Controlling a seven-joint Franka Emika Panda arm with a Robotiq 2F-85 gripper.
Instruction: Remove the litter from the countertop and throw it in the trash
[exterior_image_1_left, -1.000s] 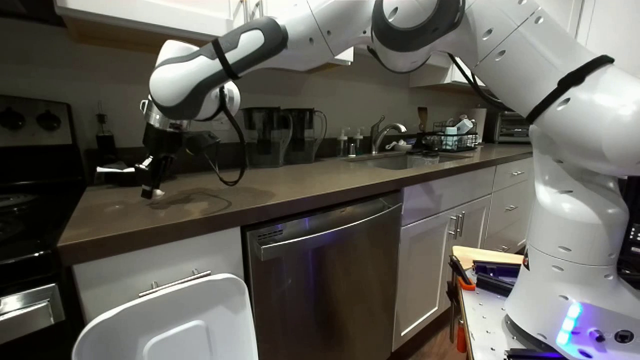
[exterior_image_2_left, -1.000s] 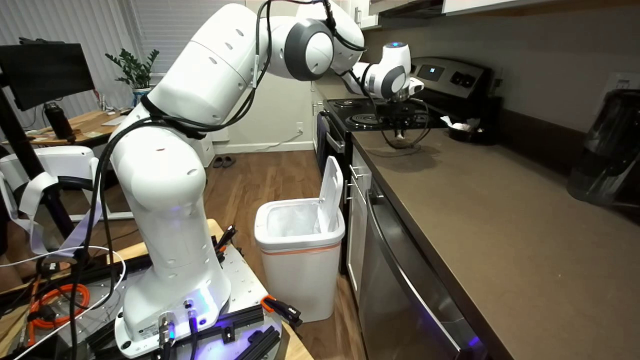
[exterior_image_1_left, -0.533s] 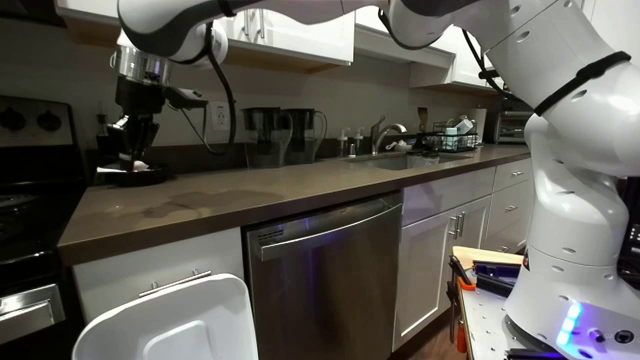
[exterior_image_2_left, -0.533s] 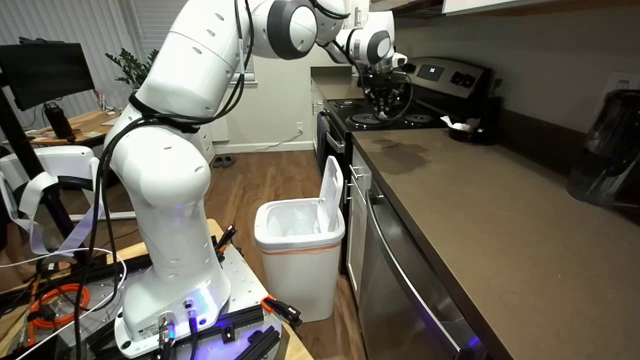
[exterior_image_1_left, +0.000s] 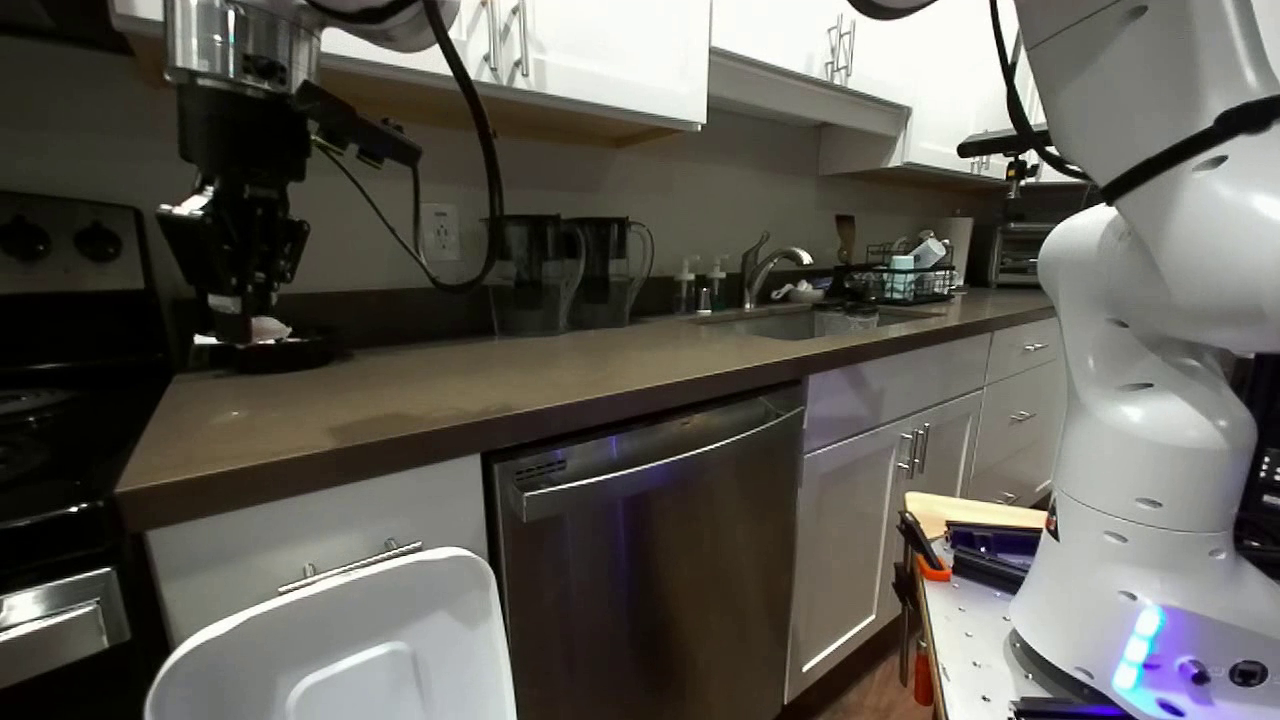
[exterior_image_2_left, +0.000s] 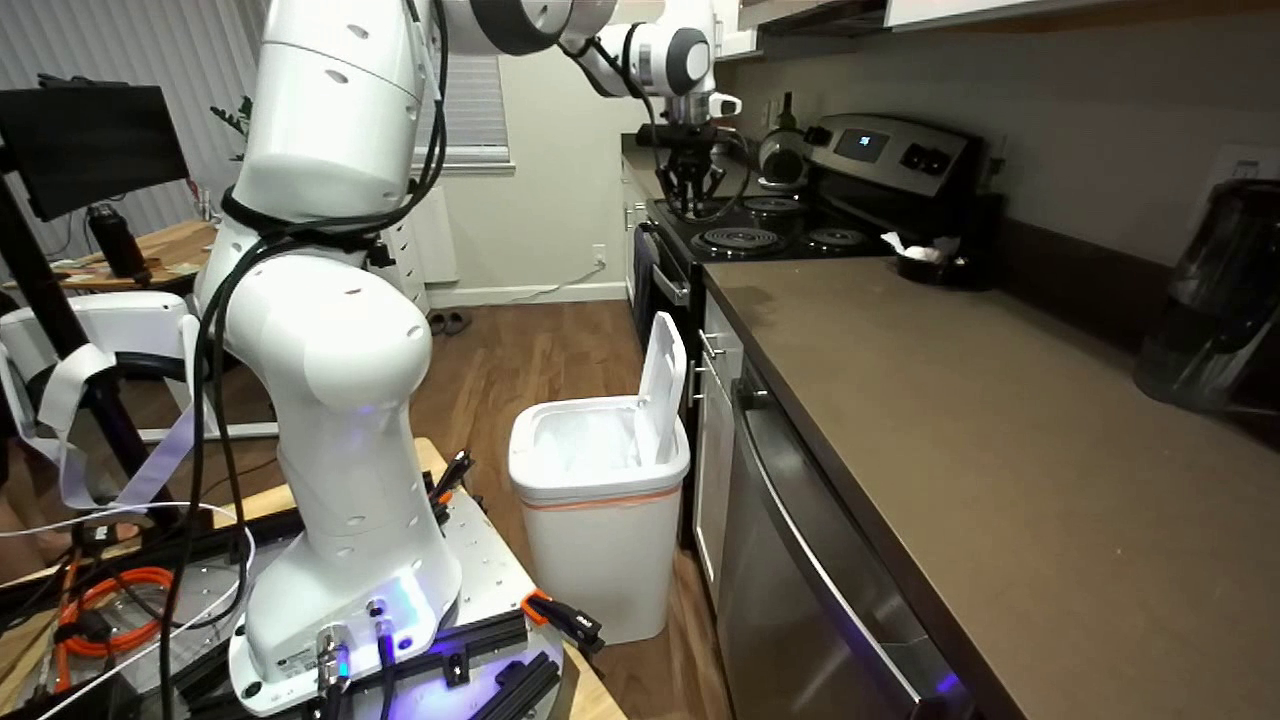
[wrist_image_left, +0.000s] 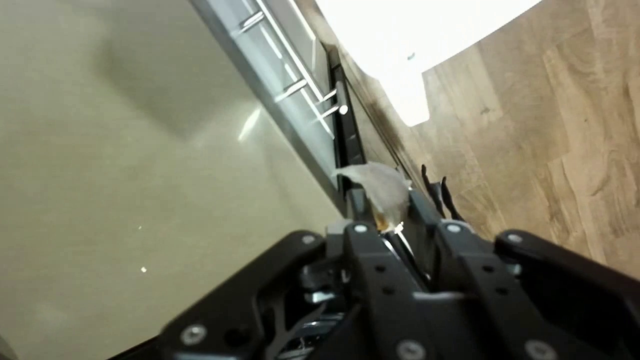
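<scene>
My gripper (wrist_image_left: 388, 202) is shut on a crumpled whitish piece of litter (wrist_image_left: 384, 184) with an orange-brown spot, which sticks out past the fingertips in the wrist view. The gripper also shows in both exterior views (exterior_image_1_left: 248, 320) (exterior_image_2_left: 690, 208), raised above the stove end of the dark-brown countertop (exterior_image_1_left: 420, 410). In the wrist view it hangs near the countertop's (wrist_image_left: 125, 210) front edge. The litter is hard to make out in the exterior views. The white trash bin (exterior_image_2_left: 600, 490) stands on the floor below, lid up; its bright white shape (wrist_image_left: 410, 30) shows in the wrist view.
A black bowl (exterior_image_2_left: 935, 272) with white pieces in it sits at the back of the countertop beside the black stove (exterior_image_2_left: 735, 240). Two pitchers (exterior_image_1_left: 525, 290) stand along the wall. The upright bin lid (exterior_image_2_left: 662, 390) is near the cabinet handles. Tiny specks (wrist_image_left: 143, 269) lie on the countertop.
The gripper has risen from low over the countertop and moved toward its front edge, up and left in both exterior views. Its shadow on the countertop has shifted. The bin and bowl have not moved.
</scene>
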